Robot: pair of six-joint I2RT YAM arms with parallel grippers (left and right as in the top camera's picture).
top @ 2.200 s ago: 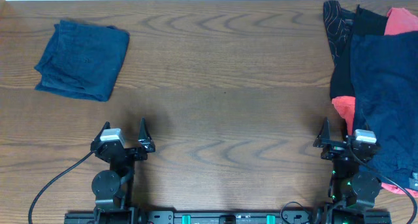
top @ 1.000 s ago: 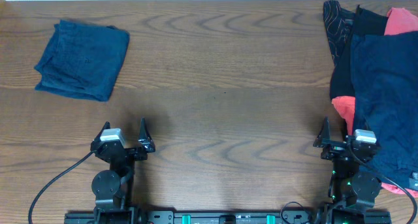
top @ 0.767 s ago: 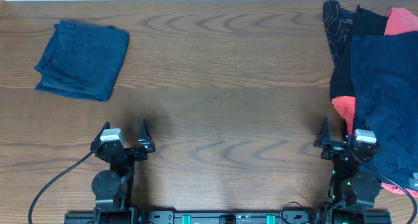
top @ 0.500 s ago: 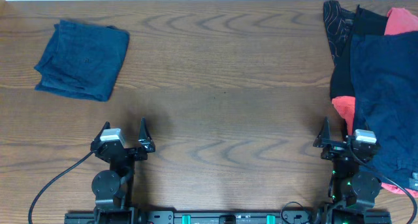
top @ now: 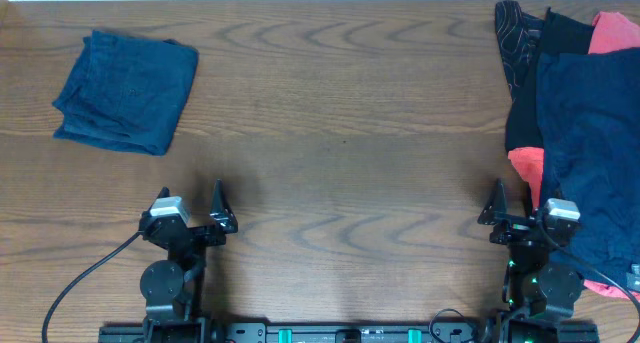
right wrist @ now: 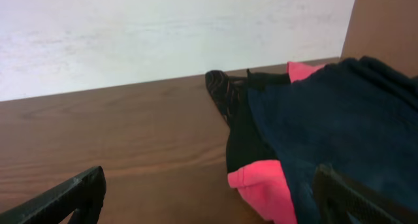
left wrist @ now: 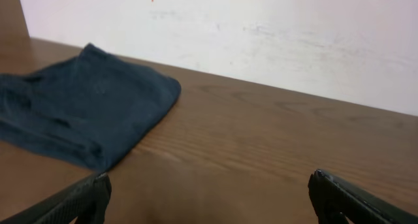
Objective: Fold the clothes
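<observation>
A folded dark blue garment [top: 127, 91] lies at the far left of the table; it also shows in the left wrist view [left wrist: 72, 113]. A pile of unfolded clothes lies at the right edge: a large navy garment [top: 590, 143] on top, a pink one [top: 527, 165], a black one [top: 522, 103] and a black patterned one [top: 512, 38]. The pile shows in the right wrist view [right wrist: 326, 126]. My left gripper [top: 190, 203] is open and empty near the front edge. My right gripper [top: 513, 205] is open and empty, its right finger above the pile.
The wooden table [top: 340, 133] runs between the folded garment and the pile. A white wall [left wrist: 261, 28] stands behind the table's far edge. Cables hang from both grippers at the front.
</observation>
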